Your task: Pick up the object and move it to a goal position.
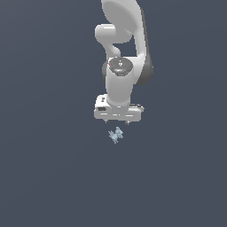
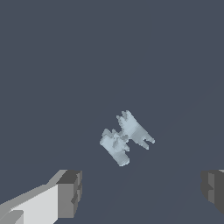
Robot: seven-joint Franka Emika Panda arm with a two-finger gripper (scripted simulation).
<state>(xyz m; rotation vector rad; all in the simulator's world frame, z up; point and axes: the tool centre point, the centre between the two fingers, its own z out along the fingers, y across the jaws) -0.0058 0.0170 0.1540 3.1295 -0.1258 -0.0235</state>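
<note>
Exterior view, arm: we see the white Panda arm (image 1: 122, 57) reaching down from the top of the picture, its wrist pointing straight at the ground.
Exterior view, gripper: the gripper (image 1: 117, 121) hangs under the white hand block; only two short dark finger stubs show below it, set apart from one another.
Exterior view, object: the object (image 1: 115, 135), a tiny pale blue-grey spiky shape, lies on the dark floor (image 1: 44, 177) just beneath the gripper and clear of it; we see a gap between the stubs and the shape.
Wrist view, gripper: we see the gripper (image 2: 142, 192) spread wide, one dark finger pad (image 2: 70, 192) with its white body at one side of the picture and the other pad (image 2: 213, 190) at the far side.
Wrist view, object: the object (image 2: 125, 137) lies tilted on the floor (image 2: 52, 65), two lumpy halves joined in the middle, small spikes along its edges.
Wrist view, relation: the shape sits in the span between the two pads but farther out in the picture, touching neither; nothing is gripped.
</note>
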